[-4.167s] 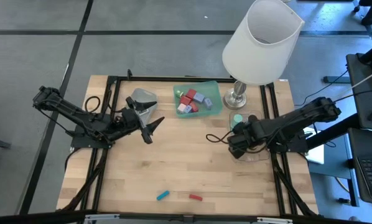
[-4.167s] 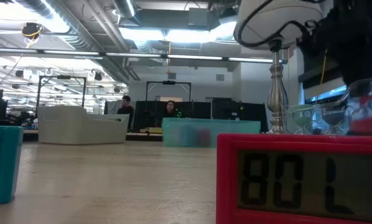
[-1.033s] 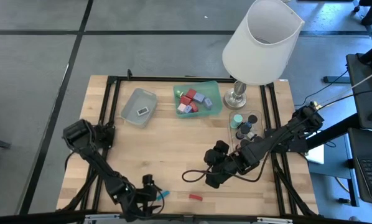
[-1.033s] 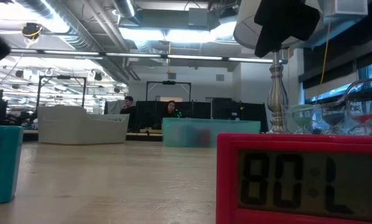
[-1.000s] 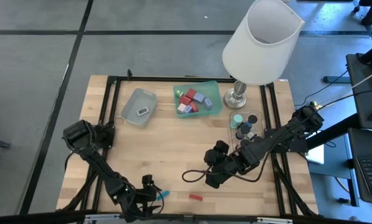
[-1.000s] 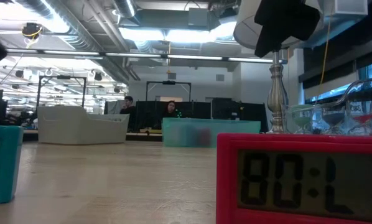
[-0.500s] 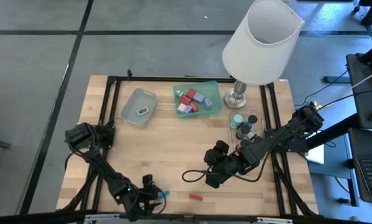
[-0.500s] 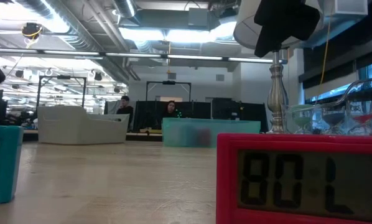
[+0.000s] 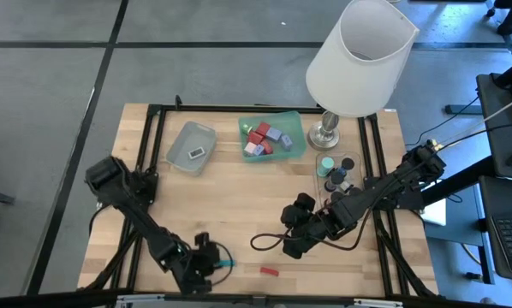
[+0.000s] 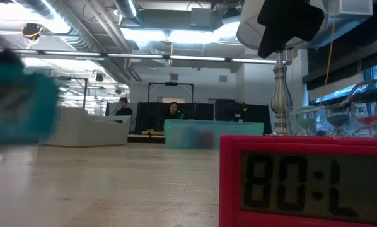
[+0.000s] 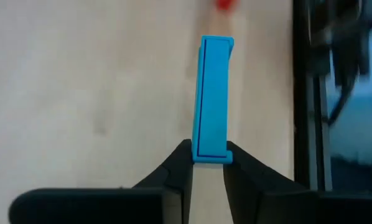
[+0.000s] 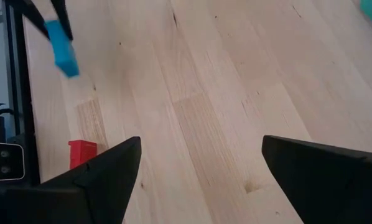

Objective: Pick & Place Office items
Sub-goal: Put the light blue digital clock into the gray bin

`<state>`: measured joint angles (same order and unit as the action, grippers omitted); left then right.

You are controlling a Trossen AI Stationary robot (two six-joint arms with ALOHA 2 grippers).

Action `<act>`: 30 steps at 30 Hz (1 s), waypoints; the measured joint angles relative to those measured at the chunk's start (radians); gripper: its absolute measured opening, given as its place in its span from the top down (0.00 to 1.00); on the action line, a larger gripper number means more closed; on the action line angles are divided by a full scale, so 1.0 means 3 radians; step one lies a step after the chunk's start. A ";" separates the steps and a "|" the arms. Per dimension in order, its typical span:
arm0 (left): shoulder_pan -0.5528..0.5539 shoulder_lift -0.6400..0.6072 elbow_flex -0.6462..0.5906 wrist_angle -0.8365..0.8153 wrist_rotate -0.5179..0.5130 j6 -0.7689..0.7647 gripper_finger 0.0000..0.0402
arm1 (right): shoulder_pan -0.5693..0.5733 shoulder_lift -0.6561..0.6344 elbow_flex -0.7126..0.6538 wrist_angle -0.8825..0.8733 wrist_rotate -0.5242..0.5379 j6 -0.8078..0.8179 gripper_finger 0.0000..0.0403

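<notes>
A teal bar [image 11: 212,93] is between the shut fingers of my left gripper [image 9: 215,260] near the table's near edge. In the low view the teal bar [image 10: 18,107] shows blurred, above the tabletop. A red bar [image 9: 269,271] lies flat on the wood to its right, large in the low view's foreground [image 10: 302,183]. My right gripper [image 12: 201,146] stands open over the middle of the table, in the high view [image 9: 288,248] just beyond the red bar [image 12: 82,152], with nothing between its fingers. My left gripper pinches the teal bar's near end [image 11: 209,149] between its two fingers [image 11: 180,165], one on each long side. The fingers come from the table's left and lie along the bar, which sticks out ahead of them. The bar is lifted clear of the table.
At the far side stand a grey tray [image 9: 192,145], a green tray [image 9: 292,128] with red and lavender blocks, a clear tray [image 9: 352,161] with dark cylinders, and a white-shaded lamp [image 9: 359,56]. People sit in the room beyond [image 10: 173,110]. Bare wood lies between the arms.
My left gripper has shut on the teal bar and taken hold of it. It has then gone up, and the bar, which lay on the table, is lifted clear. The red bar has stayed in place.
</notes>
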<state>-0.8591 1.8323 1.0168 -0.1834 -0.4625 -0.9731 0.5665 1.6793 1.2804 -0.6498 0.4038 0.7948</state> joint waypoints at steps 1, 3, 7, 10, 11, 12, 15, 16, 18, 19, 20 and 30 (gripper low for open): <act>0.0026 -0.0084 0.0000 -0.0084 -0.0062 -0.0049 0.85 | 0.0001 -0.0001 -0.0001 0.0000 0.0000 0.0000 0.16; 0.0081 -0.0288 0.0000 -0.0333 -0.0275 -0.0116 0.85 | -0.0001 -0.0001 0.0000 -0.0001 0.0000 -0.0002 0.16; 0.0240 -0.0795 0.0000 -0.1040 -0.0888 -0.0129 0.85 | -0.0001 -0.0001 -0.0001 -0.0001 0.0000 -0.0008 0.16; 0.0412 -0.1188 0.0000 -0.1656 -0.1323 -0.0142 0.85 | 0.0001 -0.0001 0.0000 0.0000 0.0000 -0.0007 0.16; 0.0483 -0.1309 0.0000 -0.1854 -0.1450 -0.0165 0.85 | 0.0002 -0.0001 0.0000 0.0000 -0.0001 -0.0002 0.16; 0.0559 -0.1419 0.0000 -0.2058 -0.1545 -0.0207 0.85 | 0.0010 -0.0001 0.0000 0.0000 0.0000 0.0011 0.16; 0.0839 -0.1681 0.0000 -0.2617 -0.1695 -0.0322 0.85 | 0.0027 -0.0001 0.0000 0.0001 -0.0001 0.0018 0.16; 0.0946 -0.1744 0.0000 -0.2779 -0.1697 -0.0359 0.85 | 0.0036 -0.0001 -0.0001 0.0001 0.0000 0.0018 0.16; 0.1174 -0.1832 -0.0004 -0.3057 -0.1700 -0.0445 0.85 | 0.0039 -0.0001 -0.0001 0.0001 -0.0001 0.0018 0.16; 0.1296 -0.1863 -0.0021 -0.3149 -0.1702 -0.0474 0.84 | 0.0044 -0.0001 -0.0001 0.0001 0.0000 0.0018 0.16; 0.1417 -0.1888 -0.0052 -0.3223 -0.1700 -0.0490 0.84 | 0.0044 -0.0001 0.0000 0.0001 0.0000 0.0018 0.16; 0.2629 -0.1921 -0.0481 -0.3297 -0.1287 -0.0324 0.84 | 0.0048 -0.0001 0.0000 0.0003 -0.0055 0.0015 0.16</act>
<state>-0.0706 1.2560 0.8725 -1.1726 -0.8486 -1.0703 0.5808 1.6791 1.2804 -0.6491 0.3872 0.7994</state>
